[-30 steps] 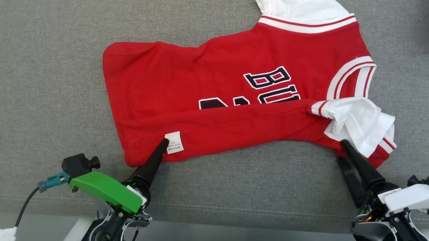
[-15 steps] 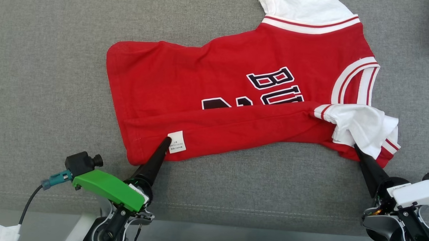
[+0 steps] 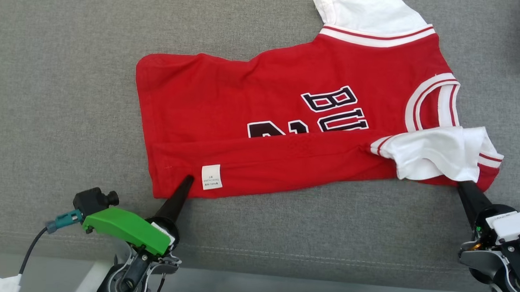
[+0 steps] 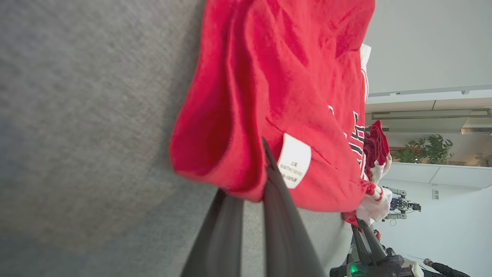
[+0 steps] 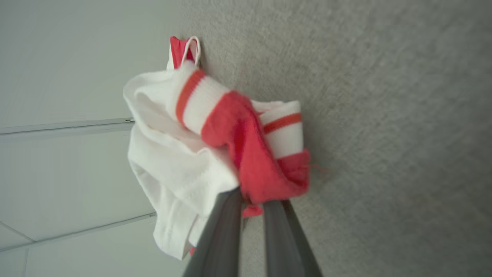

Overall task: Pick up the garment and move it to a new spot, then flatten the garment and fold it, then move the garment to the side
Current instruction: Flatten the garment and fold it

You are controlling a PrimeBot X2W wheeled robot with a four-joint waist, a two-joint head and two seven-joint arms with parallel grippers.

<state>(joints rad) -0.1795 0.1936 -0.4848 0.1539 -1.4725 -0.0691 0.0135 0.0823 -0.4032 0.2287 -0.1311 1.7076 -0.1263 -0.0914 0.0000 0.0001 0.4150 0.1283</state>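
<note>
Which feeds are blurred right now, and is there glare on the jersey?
Head view: sharp, evenly lit, no glare on the jersey. Left wrist view: its hem is smeared, print on the label unreadable. Right wrist view: the white sleeve is soft, probably motion blur.

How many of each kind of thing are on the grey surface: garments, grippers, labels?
Garments: 1, the red jersey
Grippers: 2, the left gripper shut on the hem, the right gripper shut on the sleeve corner
Labels: 1, the white care label beside the left gripper
Total: 4
</note>
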